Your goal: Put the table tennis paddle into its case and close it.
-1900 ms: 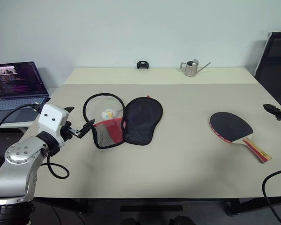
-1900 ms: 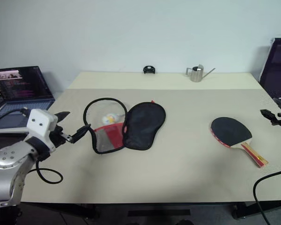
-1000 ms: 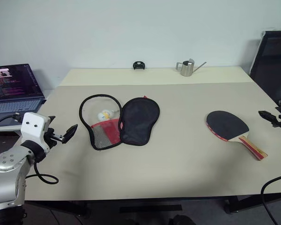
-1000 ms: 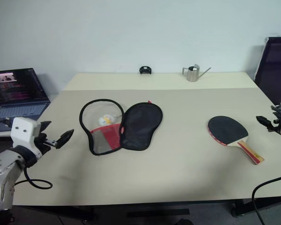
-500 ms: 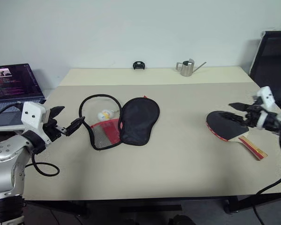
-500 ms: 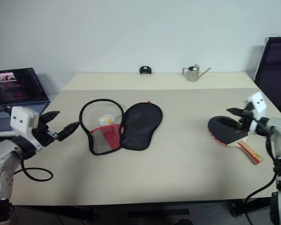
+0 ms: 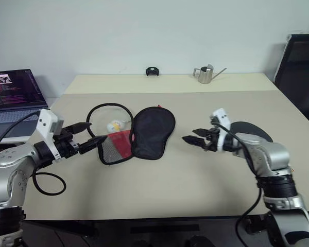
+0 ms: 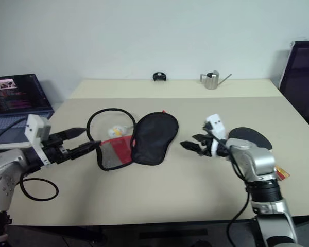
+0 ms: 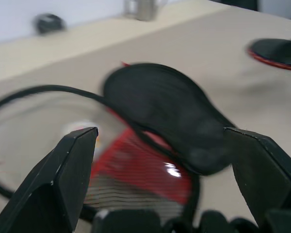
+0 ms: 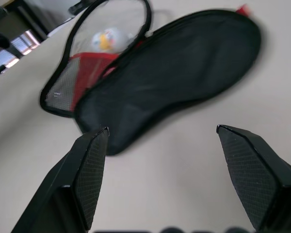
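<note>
Since the earlier frame my right gripper (image 7: pixel 194 140) has swung in from the right edge of the frame to the middle, crossing in front of the paddle (image 7: pixel 253 129); my left gripper (image 7: pixel 90 138) has edged toward the case (image 7: pixel 136 133) from the left.

Right gripper: fingers spread wide, holding nothing, hovering over bare table (image 7: pixel 185 175) between case and paddle, tips aimed at the case's black half. Its wrist view shows both fingers (image 10: pixel 89 170) apart with the case (image 10: pixel 169 73) beyond them.

Left gripper: fingers wide apart, empty, its tips just beside the case's left rim; whether they touch the mesh I cannot tell. In its wrist view the fingers (image 9: pixel 70 170) frame the open case (image 9: pixel 169 121).

Case: lying open and flat, centre-left of the frame, clear half with red panel to the left, black half to the right. A small white and yellow item (image 7: pixel 115 125) lies in the left half.

Paddle: flat on the table, right of centre, partly hidden behind my right forearm, well apart from the case.

A steel can (image 7: pixel 207 74) and a small black object (image 7: pixel 153 71) stand at the far edge; a laptop (image 7: pixel 13 95) is at upper left.
</note>
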Controlling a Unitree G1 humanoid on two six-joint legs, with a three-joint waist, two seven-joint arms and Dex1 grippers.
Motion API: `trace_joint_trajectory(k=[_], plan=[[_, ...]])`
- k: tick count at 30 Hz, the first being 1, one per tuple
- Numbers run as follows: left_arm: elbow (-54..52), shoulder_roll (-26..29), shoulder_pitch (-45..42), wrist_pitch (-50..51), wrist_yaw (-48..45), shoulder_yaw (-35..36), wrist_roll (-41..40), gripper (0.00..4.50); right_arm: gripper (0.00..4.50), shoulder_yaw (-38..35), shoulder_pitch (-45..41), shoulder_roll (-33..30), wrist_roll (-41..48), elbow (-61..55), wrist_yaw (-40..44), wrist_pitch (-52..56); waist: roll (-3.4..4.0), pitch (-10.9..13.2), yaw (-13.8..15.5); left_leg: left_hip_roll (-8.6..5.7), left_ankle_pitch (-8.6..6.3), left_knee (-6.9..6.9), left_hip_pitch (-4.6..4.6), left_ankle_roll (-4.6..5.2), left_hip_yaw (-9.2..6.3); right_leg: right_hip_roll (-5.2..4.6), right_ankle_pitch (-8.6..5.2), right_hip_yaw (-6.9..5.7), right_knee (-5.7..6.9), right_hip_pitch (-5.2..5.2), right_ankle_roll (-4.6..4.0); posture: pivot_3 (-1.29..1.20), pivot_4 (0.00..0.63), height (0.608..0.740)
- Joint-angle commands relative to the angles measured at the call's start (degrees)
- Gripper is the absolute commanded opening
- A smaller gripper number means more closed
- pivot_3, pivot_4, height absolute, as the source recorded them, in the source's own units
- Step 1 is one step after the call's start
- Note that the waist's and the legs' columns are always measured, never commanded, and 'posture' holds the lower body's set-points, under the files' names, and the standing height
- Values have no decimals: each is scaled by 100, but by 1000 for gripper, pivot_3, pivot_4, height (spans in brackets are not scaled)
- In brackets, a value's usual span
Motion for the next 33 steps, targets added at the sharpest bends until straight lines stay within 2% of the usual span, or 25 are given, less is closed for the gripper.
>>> trace_joint_trajectory(k=[1,6,16,28,31,33], plan=[[168,188,-150,-72,-307,-44,-19,4500,3870,110,-277,251,-112,227,-272,-39,-1,0,-1,0,0,1,-7,0,0,0,0,0,1,-8,0,0,150,740],[257,272,-288,-116,-785,-211,-73,4500,3870,458,-577,759,-542,1048,-616,-457,-8,-4,-8,-1,0,0,-20,-1,4,0,0,4,3,-25,0,0,150,740],[494,355,-398,-377,-1211,-332,86,4500,3870,498,-1033,1566,-1117,2709,-1126,-1260,-12,-7,-52,0,2,0,-64,-4,14,2,0,12,12,-76,0,0,150,740],[616,305,-486,-548,-1281,-355,178,4500,3870,700,-1203,2037,-1339,3052,-959,-1319,-35,-21,-183,3,2,-1,-62,-4,13,3,1,13,16,-77,0,0,150,740],[625,294,-491,-587,-1289,-365,190,4500,3319,791,-1120,2058,-1374,2899,-935,-1225,-36,-21,-184,3,2,-1,-62,-4,13,3,1,13,15,-77,0,0,150,740],[631,292,-494,-614,-1299,-373,196,4500,2726,865,-1072,2056,-1415,2817,-925,-1185,-37,-22,-184,3,2,-1,-63,-4,12,3,1,13,15,-78,0,0,150,740]])
